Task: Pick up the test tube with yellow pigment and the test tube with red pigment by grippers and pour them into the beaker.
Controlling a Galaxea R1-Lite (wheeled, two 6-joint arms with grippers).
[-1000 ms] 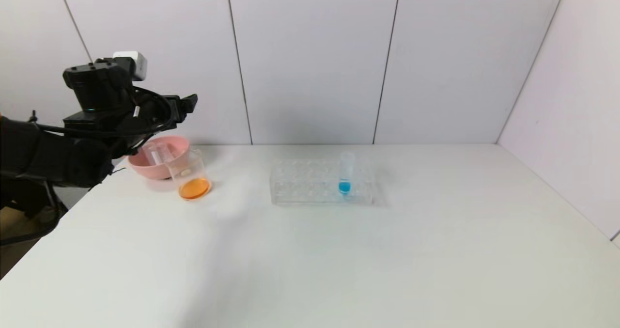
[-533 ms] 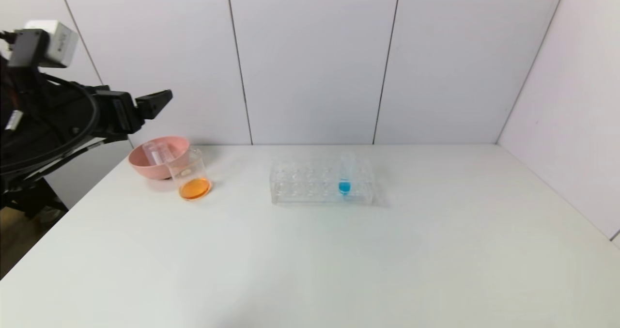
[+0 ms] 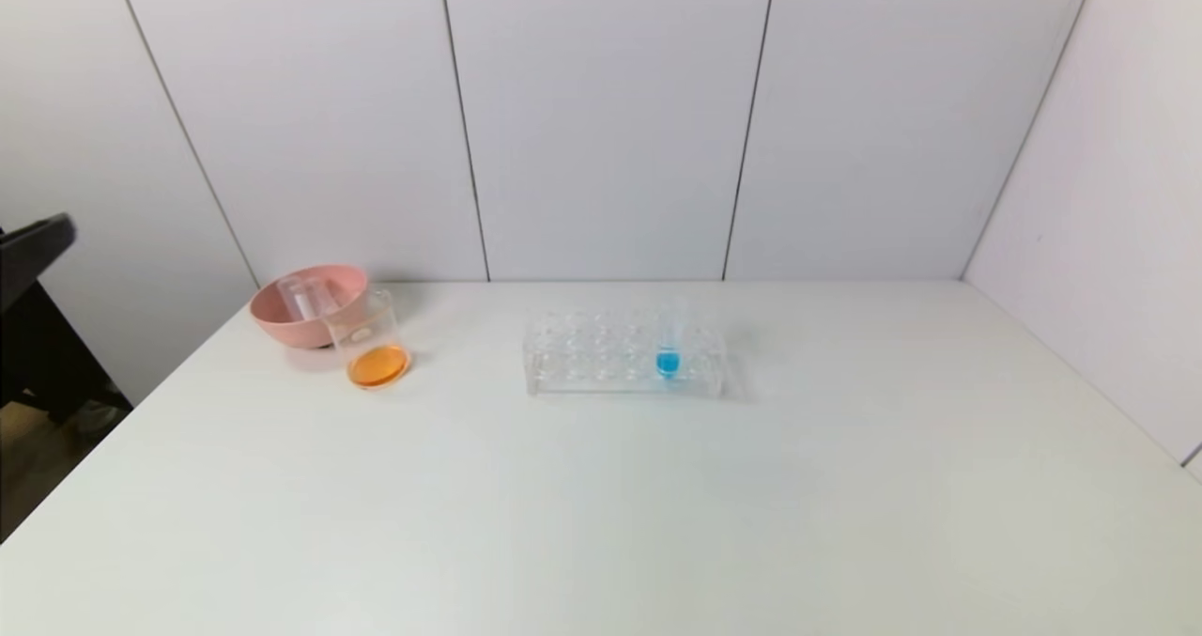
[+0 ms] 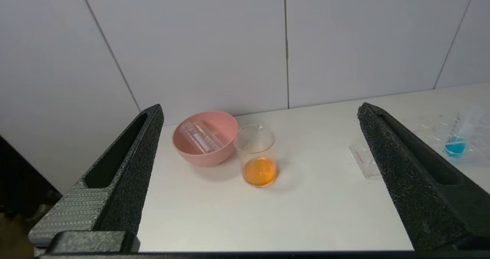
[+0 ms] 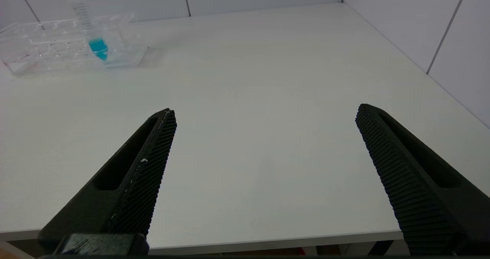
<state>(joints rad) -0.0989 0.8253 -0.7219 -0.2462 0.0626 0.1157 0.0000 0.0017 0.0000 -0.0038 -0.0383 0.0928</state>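
Note:
The beaker (image 3: 368, 333) stands at the table's far left with orange liquid in its bottom; it also shows in the left wrist view (image 4: 255, 152). No tube with yellow or red liquid is in view. Clear empty tubes (image 4: 199, 137) lie in the pink bowl (image 3: 282, 321). My left gripper (image 4: 259, 106) is open and empty, drawn back off the table's left side, facing the beaker and bowl from a distance. Only one of its fingers (image 3: 36, 241) shows in the head view. My right gripper (image 5: 265, 109) is open and empty over the table's near edge, out of the head view.
A clear tube rack (image 3: 601, 373) stands mid-table and holds one tube with blue liquid (image 3: 669, 345). The rack (image 5: 49, 56) and blue tube (image 5: 93, 33) also show in the right wrist view. The pink bowl (image 4: 191, 157) touches the beaker. White walls close in the back and right.
My left arm has pulled away from above the bowl and beaker, leftwards, almost out of the head view. The beaker, bowl and rack have not moved.

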